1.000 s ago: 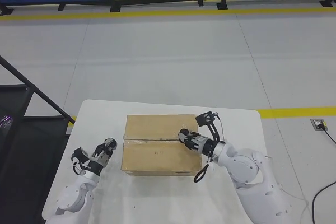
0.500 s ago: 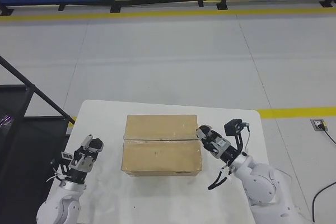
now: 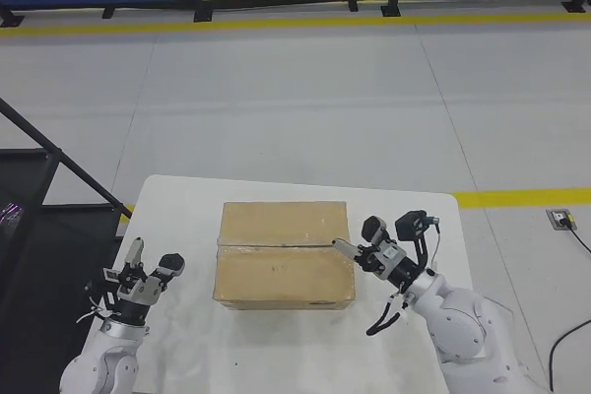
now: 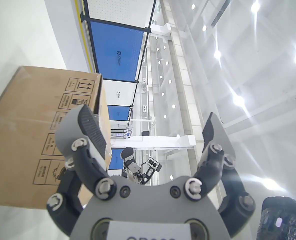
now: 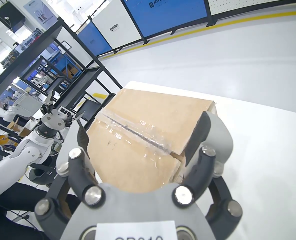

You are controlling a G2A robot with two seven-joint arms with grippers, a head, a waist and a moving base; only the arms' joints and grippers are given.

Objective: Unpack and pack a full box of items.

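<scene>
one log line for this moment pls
box: taped shut, on table | left pincer: open, beside box, apart | right pincer: open, at box end by tape seam, contact unclear

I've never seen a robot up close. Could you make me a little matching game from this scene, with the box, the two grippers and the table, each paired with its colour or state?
Things:
1. box
2. left gripper
3. right gripper
4. table

Descriptions:
A. white, with rounded corners
B. open, right at one end of the box
C. open, off to the side, apart from the box
D. brown, flaps down, clear tape along the top

Pairs: 1-D, 2-C, 3-B, 4-A.
</scene>
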